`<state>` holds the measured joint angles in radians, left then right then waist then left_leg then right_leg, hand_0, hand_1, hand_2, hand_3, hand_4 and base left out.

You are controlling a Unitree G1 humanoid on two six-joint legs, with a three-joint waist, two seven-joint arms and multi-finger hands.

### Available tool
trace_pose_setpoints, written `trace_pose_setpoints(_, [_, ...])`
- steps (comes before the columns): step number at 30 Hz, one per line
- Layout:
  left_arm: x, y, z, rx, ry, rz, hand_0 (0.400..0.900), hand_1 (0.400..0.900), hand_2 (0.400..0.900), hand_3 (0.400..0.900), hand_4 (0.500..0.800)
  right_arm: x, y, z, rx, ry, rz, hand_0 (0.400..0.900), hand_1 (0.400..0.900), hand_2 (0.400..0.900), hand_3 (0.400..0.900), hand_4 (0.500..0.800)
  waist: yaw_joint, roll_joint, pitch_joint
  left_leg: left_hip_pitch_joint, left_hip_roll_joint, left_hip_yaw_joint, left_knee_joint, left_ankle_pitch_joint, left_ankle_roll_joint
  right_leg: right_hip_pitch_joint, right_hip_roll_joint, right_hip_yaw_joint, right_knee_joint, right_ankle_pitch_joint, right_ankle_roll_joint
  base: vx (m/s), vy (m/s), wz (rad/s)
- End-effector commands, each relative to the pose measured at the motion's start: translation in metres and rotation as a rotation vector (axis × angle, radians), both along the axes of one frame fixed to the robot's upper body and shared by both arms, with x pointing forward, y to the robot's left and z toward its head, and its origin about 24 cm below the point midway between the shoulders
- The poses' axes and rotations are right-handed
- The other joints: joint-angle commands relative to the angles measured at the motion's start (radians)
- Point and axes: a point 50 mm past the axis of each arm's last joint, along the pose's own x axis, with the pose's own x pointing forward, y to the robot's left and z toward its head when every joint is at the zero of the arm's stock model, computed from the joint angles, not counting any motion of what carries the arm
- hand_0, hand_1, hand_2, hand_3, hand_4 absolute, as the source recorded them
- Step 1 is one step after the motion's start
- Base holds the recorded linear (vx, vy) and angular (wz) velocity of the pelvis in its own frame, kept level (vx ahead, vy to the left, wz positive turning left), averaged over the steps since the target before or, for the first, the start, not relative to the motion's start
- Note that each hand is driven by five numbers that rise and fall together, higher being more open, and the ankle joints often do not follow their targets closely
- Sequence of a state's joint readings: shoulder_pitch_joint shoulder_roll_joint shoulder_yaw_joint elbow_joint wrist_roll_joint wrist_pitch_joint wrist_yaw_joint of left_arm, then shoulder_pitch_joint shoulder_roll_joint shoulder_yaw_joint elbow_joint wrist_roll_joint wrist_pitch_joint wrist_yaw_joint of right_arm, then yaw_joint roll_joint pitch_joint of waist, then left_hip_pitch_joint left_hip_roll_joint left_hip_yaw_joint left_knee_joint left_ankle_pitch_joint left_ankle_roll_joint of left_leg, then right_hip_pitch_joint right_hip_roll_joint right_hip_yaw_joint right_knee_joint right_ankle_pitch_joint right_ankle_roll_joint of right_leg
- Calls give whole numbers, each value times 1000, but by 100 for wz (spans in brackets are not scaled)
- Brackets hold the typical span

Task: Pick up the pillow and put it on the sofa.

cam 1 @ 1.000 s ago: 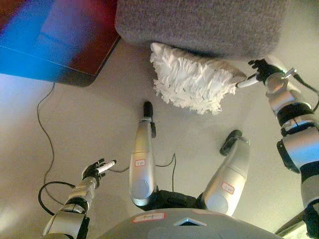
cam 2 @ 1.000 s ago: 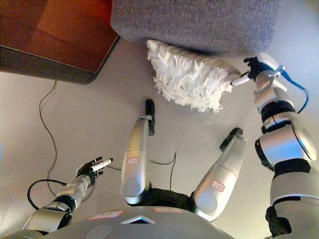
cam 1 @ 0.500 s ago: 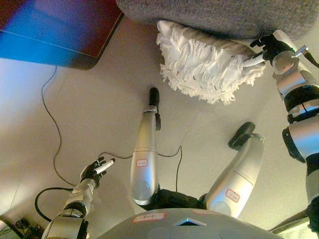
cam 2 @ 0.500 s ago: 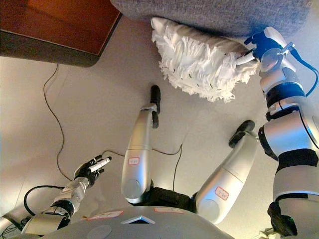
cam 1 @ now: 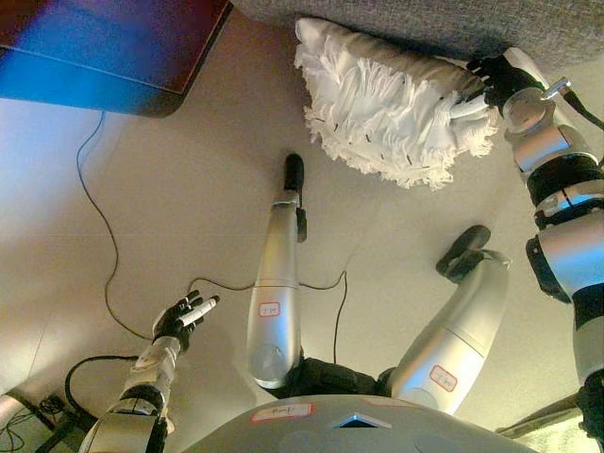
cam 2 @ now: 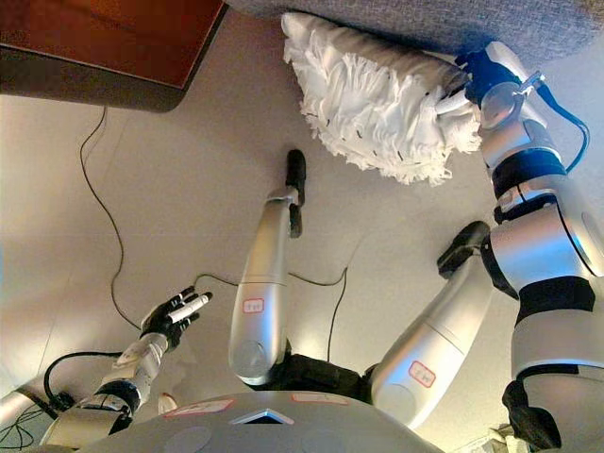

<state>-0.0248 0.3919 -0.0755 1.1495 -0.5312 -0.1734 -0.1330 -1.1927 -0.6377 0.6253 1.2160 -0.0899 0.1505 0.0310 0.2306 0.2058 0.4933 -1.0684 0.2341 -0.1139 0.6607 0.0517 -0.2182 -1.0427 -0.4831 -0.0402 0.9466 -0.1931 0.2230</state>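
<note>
The white ruffled pillow (cam 1: pixel 387 104) lies on the floor against the foot of the grey sofa (cam 1: pixel 538 24) at the top of the view. My right hand (cam 1: pixel 493 80) is at the pillow's right end. Its dark fingers lie over the top edge and a white-tipped finger presses in from below, the hand still open around the corner. It also shows in the right eye view (cam 2: pixel 477 75). My left hand (cam 1: pixel 181 319) hangs at the lower left, well away from the pillow, with fingers relaxed and holding nothing.
A dark red-brown table (cam 2: pixel 94 38) stands at the upper left, next to the sofa. The pale floor (cam 1: pixel 170 189) spreads between it and the pillow.
The camera has shifted, so the whole scene sits higher in view. My right hand has moved from just touching the pillow's right end to reaching around it. The left hand has stayed put.
</note>
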Motion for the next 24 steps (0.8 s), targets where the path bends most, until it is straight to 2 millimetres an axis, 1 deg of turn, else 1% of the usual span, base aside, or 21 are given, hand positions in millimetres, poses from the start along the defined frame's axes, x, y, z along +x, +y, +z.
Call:
trace_pose_setpoints(1, [-55, 35, 2, 82, 107, 49, 900, 900, 900, 900, 800, 11, 31, 66, 36, -208, 130, 900, 900, 900, 900, 800, 44, 89, 27, 12, 28, -22, 4, -27, 64, -87, -23, 87, 30, 48, -50, -25, 18, 3])
trace_pose_setpoints(8, [-51, 42, 8, 98, 64, 47, 900, 900, 900, 900, 800, 14, 52, 69, 129, -188, 255, 900, 900, 900, 900, 800, 56, 90, 27, -85, 13, -32, 58, -43, 68, -173, -26, 91, 60, 47, -57, -20, 9, 3])
trace_pose_setpoints(9, [-51, 42, 9, 99, 60, 48, 900, 900, 900, 900, 800, 14, 56, 69, 138, -182, 280, 849, 849, 849, 849, 769, 57, 89, 27, -90, 13, -32, 59, -43, 69, -177, -27, 90, 59, 49, -57, 0, 0, 0])
trace_pose_setpoints(10, [-51, 43, 9, 100, 57, 49, 900, 900, 900, 900, 800, 14, 59, 70, 156, -176, 313, 400, 400, 400, 400, 500, 59, 89, 27, -94, 12, -32, 61, -44, 70, -179, -28, 88, 58, 50, -57, -20, -3, 3])
trace_pose_setpoints(11, [-51, 44, 10, 102, 53, 48, 900, 900, 900, 900, 800, 14, 61, 70, 172, -178, 333, 400, 400, 400, 400, 500, 62, 90, 27, -104, 11, -33, 70, -47, 68, -187, -32, 87, 62, 50, -56, -21, -9, 3])
trace_pose_setpoints(14, [-51, 48, 13, 108, 43, 49, 900, 900, 900, 900, 800, 13, 59, 74, 151, -199, 348, 400, 400, 400, 400, 500, 64, 90, 27, -119, 11, -36, 83, -49, 68, -199, -36, 87, 71, 49, -54, 0, 0, 0])
trace_pose_setpoints(18, [-51, 51, 15, 108, 29, 46, 900, 900, 900, 900, 800, 12, 56, 80, 128, -268, 345, 400, 400, 400, 400, 500, 65, 85, 27, -128, 18, -39, 91, -51, 66, -204, -42, 81, 75, 51, -51, -25, -23, -2])
trace_pose_setpoints(24, [-51, 53, 18, 119, 4, 40, 900, 900, 900, 900, 800, 10, 54, 85, 125, -316, 348, 400, 400, 400, 400, 500, 65, 70, 27, -99, 38, -37, 72, -44, 63, -172, -46, 58, 52, 60, -47, -47, -25, -6])
